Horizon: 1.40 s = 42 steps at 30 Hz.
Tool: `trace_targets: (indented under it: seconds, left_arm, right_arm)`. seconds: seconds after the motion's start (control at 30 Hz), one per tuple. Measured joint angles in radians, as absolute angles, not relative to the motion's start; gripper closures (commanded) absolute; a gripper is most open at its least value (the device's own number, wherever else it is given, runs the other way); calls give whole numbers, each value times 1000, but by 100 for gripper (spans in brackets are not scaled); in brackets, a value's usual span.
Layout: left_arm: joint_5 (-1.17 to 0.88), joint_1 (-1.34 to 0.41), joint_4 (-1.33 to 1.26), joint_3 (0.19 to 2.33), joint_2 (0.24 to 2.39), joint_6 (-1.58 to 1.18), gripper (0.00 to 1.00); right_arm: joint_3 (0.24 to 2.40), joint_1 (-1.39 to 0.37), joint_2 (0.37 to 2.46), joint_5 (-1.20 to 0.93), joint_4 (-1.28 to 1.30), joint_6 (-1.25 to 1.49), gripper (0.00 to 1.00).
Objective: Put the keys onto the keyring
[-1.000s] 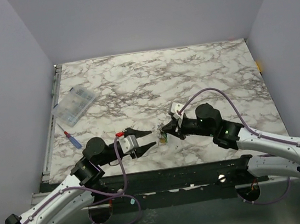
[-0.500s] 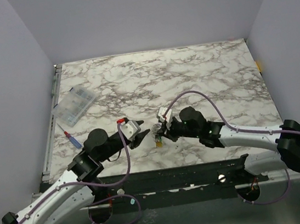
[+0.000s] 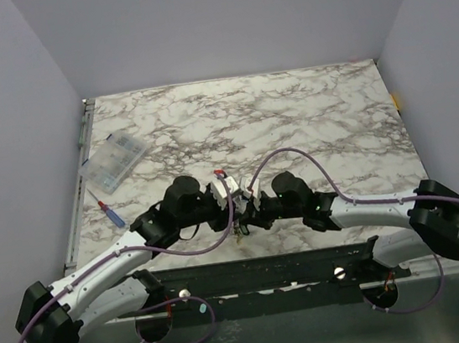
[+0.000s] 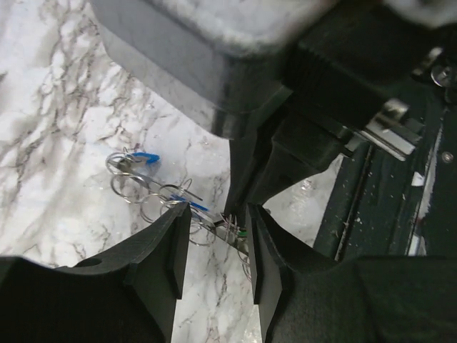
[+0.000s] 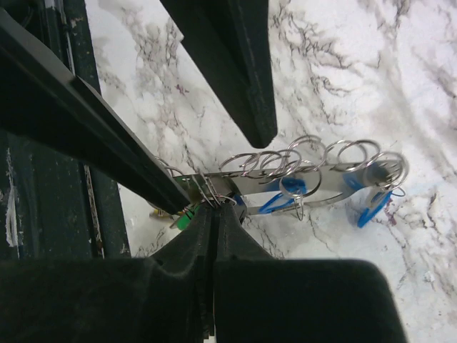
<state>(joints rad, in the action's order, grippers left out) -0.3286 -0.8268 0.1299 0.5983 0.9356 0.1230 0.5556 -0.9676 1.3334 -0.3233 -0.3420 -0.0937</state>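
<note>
The keys are silvery blades with blue heads, bunched with several silver rings and hanging just above the marble. My right gripper is shut on the thin wire keyring at the near end of that bunch. My left gripper is open, its two fingers either side of the same end without visibly touching it. In the left wrist view the keys trail off to the left, and the right gripper's fingers come down from above. From the top, the left gripper and right gripper meet tip to tip near the front edge.
A clear compartment box lies at the table's left side, with a red-and-blue screwdriver in front of it. The black front rail runs right below both grippers. Purple cables arch over the wrists.
The left arm came down, and the right gripper lowered the keys. The two grippers now meet, and the left jaws have narrowed a little.
</note>
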Motion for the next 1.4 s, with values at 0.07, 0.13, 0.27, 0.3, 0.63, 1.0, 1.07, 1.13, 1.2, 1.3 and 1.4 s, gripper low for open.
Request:
trace_targets:
  seconds: [0.07,0.13,0.27,0.3,0.63,1.0,1.07,1.13,1.2,1.3,1.4]
  left_arm:
    - [-361,-817,139,603,949,124,59]
    - [-407,-803,157,621,966,130,59]
    - [-475,-781,184,653,995,153,59]
    - [-487,-776,190,657,1005,160,59]
    - [-524,-767,213,660,1090,214,59]
    - [-599,-763,154,666,1158,237,56]
    - [-612,-761,150,666,1164,237,54]
    - [-616,-761,149,666,1164,237,52]
    - [-616,-761,146,665,1164,237,50]
    - [-612,-761,133,657,1153,235,48]
    - [-591,-761,105,617,1109,226,48]
  right_arm:
    - [546,-968,1344,-325,-342,-91,99]
    - [542,-968,1350,-326,-342,-87,99]
    - [539,-968,1350,-326,-342,-86,99]
    - [538,-968,1350,-326,-342,-86,99]
    - [518,-968,1338,-326,-343,-78,99]
    - [507,-968,1335,-326,-341,-78,99]
    - [505,-968,1333,-326,-341,-77,99]
    - [505,-968,1331,-325,-341,-76,99]
    - [502,-968,1325,-322,-339,-71,99]
    - [502,-968,1315,-311,-334,-66,99]
    - [502,-968,1307,-300,-334,-59,99]
